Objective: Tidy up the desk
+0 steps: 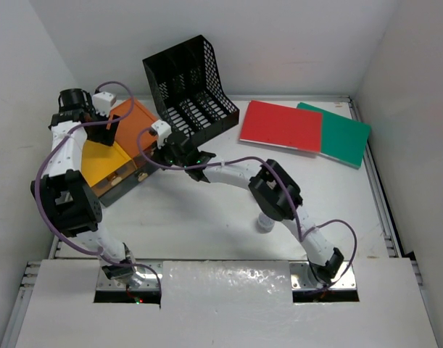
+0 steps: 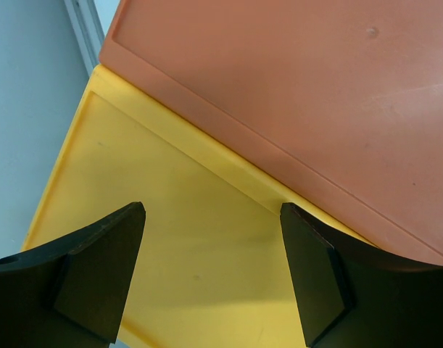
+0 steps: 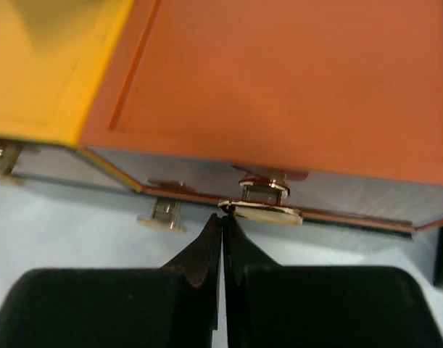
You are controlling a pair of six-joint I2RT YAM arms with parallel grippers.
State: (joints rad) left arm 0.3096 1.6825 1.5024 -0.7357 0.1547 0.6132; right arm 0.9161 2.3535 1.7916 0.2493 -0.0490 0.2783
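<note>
The table [image 1: 206, 225] lies under the box [image 1: 105, 161] and extends to the right of it. The left fingers [image 2: 98, 275] stand wide apart above the box's yellow top, holding nothing. The right fingers [image 3: 196, 264] are pressed together, tips just below a metal knob [image 3: 263, 210] on the box's front. The rack [image 1: 192, 83] stands just beside the box.

The drawer box [image 1: 109, 156] has smooth, matt plastic tops in orange and yellow, and its small knobs [image 3: 263, 212] are shiny metal. The file rack [image 1: 188, 90] is black mesh. The desk [image 1: 206, 225] is smooth and white, edged with silver metal rails [image 1: 384, 210].
</note>
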